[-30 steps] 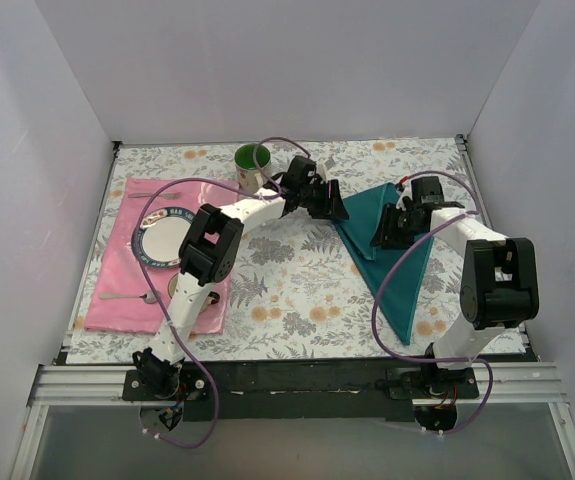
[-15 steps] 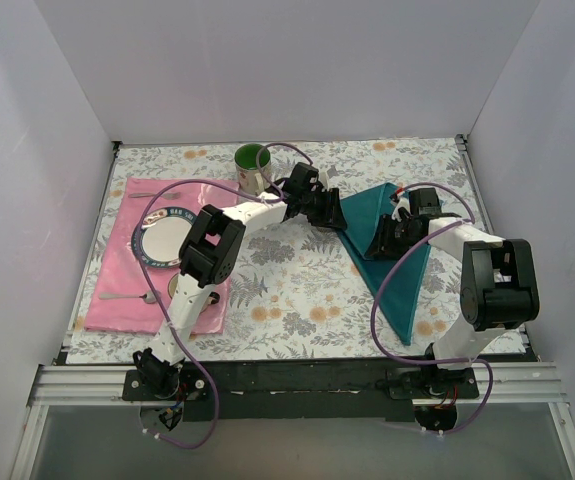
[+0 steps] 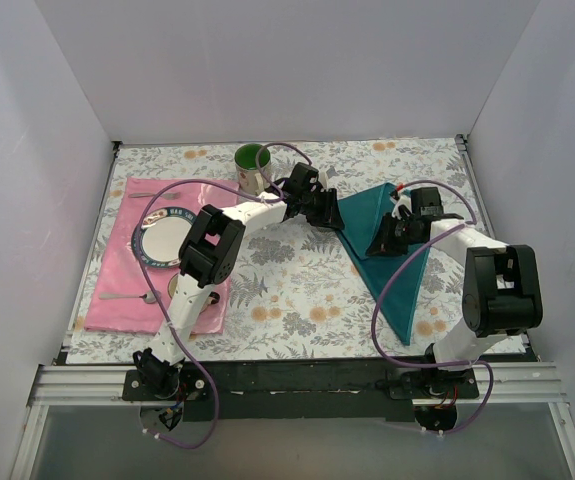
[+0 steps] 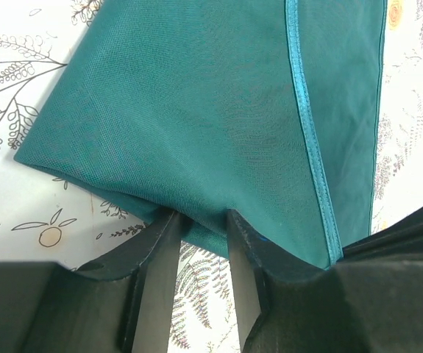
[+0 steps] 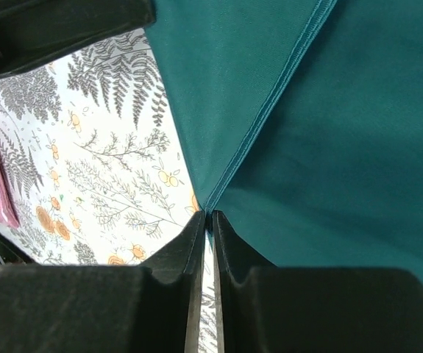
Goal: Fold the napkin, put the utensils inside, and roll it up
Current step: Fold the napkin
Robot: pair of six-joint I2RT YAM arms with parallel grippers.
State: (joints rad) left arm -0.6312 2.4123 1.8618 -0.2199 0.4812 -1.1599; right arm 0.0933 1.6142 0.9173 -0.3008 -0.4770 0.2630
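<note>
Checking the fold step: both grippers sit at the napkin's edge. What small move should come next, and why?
Probably close the left gripper on the napkin edge: it straddles the cloth with a gap showing, while the right gripper looks pinched shut on it.

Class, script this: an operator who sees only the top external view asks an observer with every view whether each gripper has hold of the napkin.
Operator: From above I can't judge the grips. Left side?
Observer: Left wrist view: the left gripper has its fingers apart, the napkin edge between their tips; a grip is unclear.
Operator: And the right?
Observer: Right wrist view: the right gripper is closed to a thin slit on the napkin's edge.
</note>
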